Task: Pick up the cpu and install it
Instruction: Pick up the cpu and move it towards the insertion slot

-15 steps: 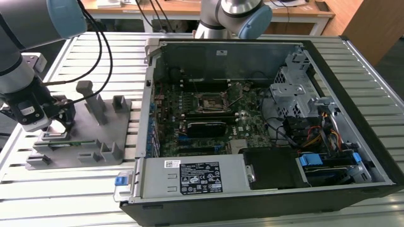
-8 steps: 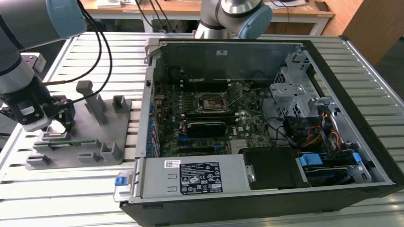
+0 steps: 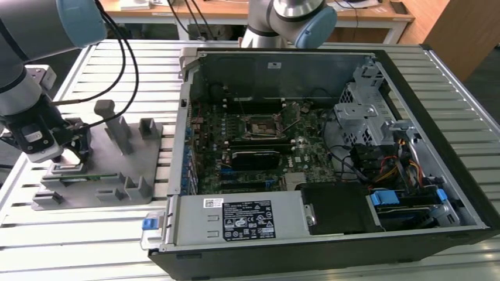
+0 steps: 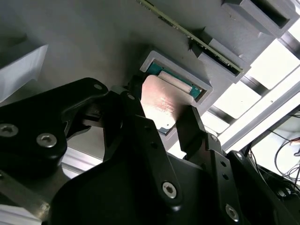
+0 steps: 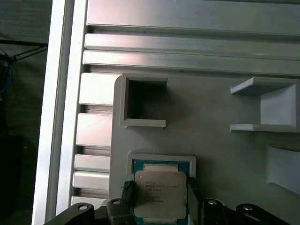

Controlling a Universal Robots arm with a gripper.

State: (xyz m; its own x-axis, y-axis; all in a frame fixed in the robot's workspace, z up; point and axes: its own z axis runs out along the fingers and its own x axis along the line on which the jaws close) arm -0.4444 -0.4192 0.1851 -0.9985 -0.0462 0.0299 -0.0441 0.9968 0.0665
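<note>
The hand (image 4: 161,107) is clamping the cpu (image 5: 159,193) by opposite edges, the grey fixture (image 5: 211,136) lying just beneath the hand.

The cpu (image 5: 159,194) is shiny silver with faint dark print, with teal-green showing at its 12 o'clock edge. The fixture (image 5: 211,136) is pale grey, the gripper (image 4: 161,104) black, the bench (image 5: 187,47) ribbed silver-white and the motherboard (image 3: 306,126) green.

Bright even light, pinkish glare on the cpu (image 4: 161,105), table slats (image 4: 274,79) overexposed.
</note>
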